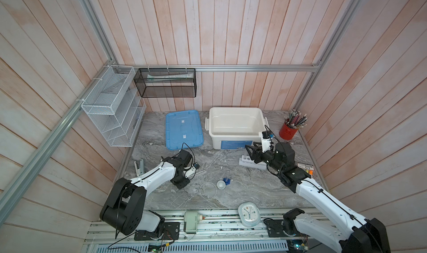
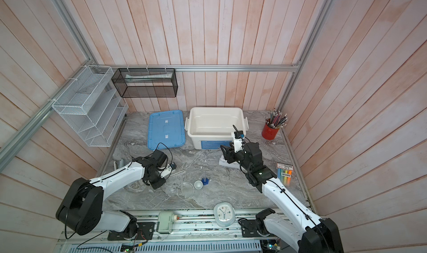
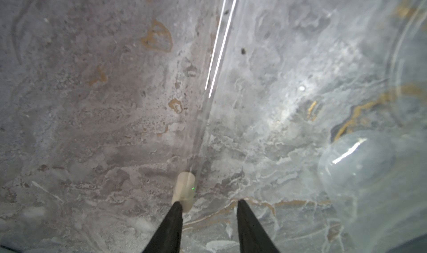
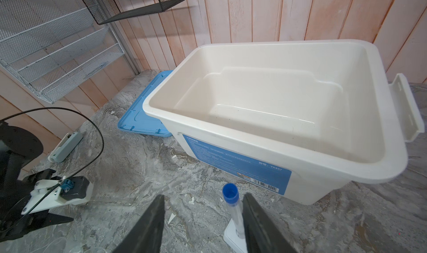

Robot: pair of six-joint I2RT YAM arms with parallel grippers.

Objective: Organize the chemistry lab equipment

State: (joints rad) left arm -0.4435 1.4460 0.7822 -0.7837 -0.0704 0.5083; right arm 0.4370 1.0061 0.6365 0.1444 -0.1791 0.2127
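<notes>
Along the near edge of the desk [image 1: 242, 194] runs a metal rail. One pale oval clock [image 1: 249, 214] lies half over that edge.

Just beyond it, left of centre, three things sit close together:
- one clear round glass vessel [image 1: 208, 190];
- one small white bowl [image 1: 221, 184], just right of the vessel;
- one blue-based cylinder [image 1: 226, 181], standing beside the bowl.

The desk to their right is bare up to the right arm [image 1: 309, 189].

Left of the cluster, the left jaws point down at the desk and stand apart. The white-capped tube [image 3: 184, 187] lies flat with its cap against one fingertip, well clear of the other.

Mid-desk between the two arms is open. By the left edge lies one small grey tool [image 1: 139, 166]. By the right edge lies one pack of markers [image 2: 286, 172].

Farther right, one white rack [image 1: 248, 161] sits just in front of the bin. The blue-capped tube [image 4: 231, 194] stands upright in it. The right jaws straddle this tube with a gap. The tube is close to one finger and far from the other.

That makes two tubes in all.

At the far side, one open white bin [image 1: 233, 138] stands with one blue lid [image 1: 183, 129] flat to its left, a narrow strip of desk between them. One red cup [image 1: 287, 131] of pencils fills the far right corner.

Two mesh baskets hang on the walls, one white [image 1: 111, 106] on the left wall and one black [image 1: 165, 83] on the far wall.
</notes>
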